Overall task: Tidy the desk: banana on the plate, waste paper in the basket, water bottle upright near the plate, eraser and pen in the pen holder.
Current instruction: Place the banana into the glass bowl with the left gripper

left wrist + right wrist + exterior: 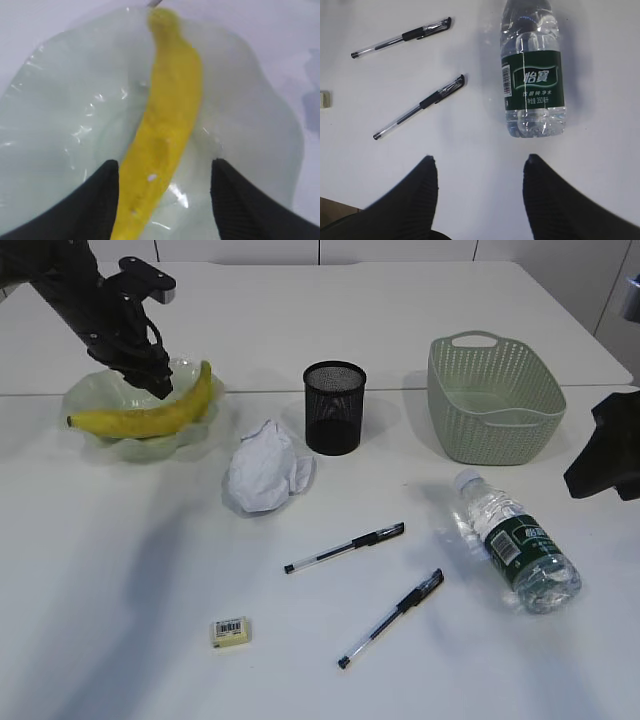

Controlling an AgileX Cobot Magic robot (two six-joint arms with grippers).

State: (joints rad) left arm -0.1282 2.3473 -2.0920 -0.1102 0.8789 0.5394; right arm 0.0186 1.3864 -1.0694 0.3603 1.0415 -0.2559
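Landmark = pen holder [335, 407], black mesh cup standing upright mid-desk [300, 660].

Far left of it: plate [100, 395], pale green w/ ruffled rim, banana [150, 415] lying in it, stem end poking over the plate's left rim. Left gripper [160, 385] sits right over the banana; wrist view shows fingers [95, 200] apart, one each side of the fruit [167, 130], not pinching it.

Just left-front of holder: crumpled waste paper [265, 470], on the desk, close to the cup but not touching.

Front-left, well apart: eraser [230, 631], barcode sticker up.

Front of holder: two pens, upper pen [345, 548] and lower pen [392, 618], both flat, roughly parallel.

Right of holder: basket [495, 395], sage green, upright.

Front-right: water bottle [515, 552] on its side, cap toward the basket.

Far right: right gripper [480, 172], fingers [420, 195] spread, nothing between, above bare desk near the bottle's base [532, 75].
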